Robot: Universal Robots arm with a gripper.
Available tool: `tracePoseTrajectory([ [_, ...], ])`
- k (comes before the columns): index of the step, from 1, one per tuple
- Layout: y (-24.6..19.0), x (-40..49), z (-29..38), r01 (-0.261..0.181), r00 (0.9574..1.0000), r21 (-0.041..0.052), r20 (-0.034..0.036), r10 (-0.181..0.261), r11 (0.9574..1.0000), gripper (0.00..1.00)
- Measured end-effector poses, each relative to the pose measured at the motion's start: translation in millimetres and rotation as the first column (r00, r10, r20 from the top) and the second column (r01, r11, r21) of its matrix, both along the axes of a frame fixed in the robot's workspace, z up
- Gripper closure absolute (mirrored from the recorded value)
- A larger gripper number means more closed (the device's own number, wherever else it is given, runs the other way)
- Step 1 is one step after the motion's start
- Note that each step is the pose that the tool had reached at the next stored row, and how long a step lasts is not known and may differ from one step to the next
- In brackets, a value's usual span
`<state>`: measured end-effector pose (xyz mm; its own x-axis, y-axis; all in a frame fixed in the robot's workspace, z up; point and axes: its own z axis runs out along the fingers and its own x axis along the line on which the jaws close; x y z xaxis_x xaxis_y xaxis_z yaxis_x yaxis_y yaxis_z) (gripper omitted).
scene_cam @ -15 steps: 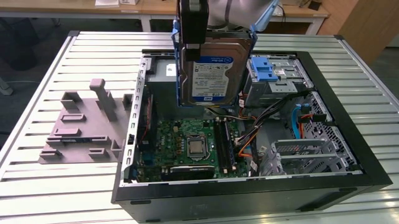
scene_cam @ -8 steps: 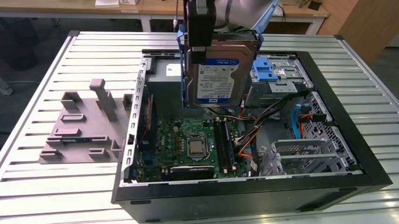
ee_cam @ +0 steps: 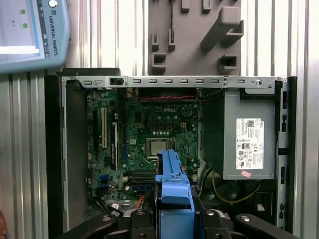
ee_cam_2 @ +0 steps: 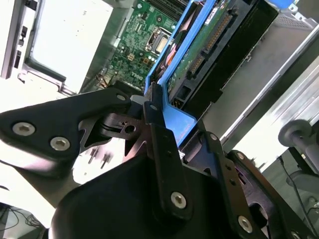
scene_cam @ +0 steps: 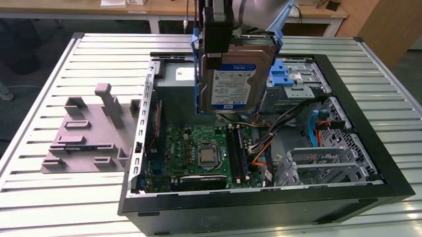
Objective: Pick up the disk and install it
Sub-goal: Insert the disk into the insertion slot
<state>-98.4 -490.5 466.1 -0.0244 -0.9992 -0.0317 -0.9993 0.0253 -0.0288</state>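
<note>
— So where is the disk, that flat silver-grey hard drive framed in blue plastic?
— Up in the air, standing on edge above the open black computer case, blue-and-white label turned toward the exterior view.
— And the black gripper?
— Pinched onto the disk's blue bracket. In the second wrist view its fingers clamp the bracket edge from both sides, and the drive's green circuit side faces that camera.
— What lies under it?
— In the first wrist view, the green motherboard with its square processor socket, and beside it the big grey metal box with a white sticker.
— Anything outside the case?
— A grey moulded tray sits on the ribbed metal table, just beside the case at the exterior view's left.
</note>
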Motion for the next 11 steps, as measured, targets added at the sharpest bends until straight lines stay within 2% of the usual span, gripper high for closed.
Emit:
tracePoseTrajectory([
  [2,-3.6,0.4,-0.3,0.000,1.0000,0.0000,0.0000,0.000,1.0000,0.64],
  [4,-5.3,1.1,-0.4,0.000,1.0000,0.0001,0.0001,0.000,1.0000,0.64],
  [11,-5.9,9.1,-0.5,0.000,1.0000,0.0000,0.0001,0.000,1.0000,0.64],
])
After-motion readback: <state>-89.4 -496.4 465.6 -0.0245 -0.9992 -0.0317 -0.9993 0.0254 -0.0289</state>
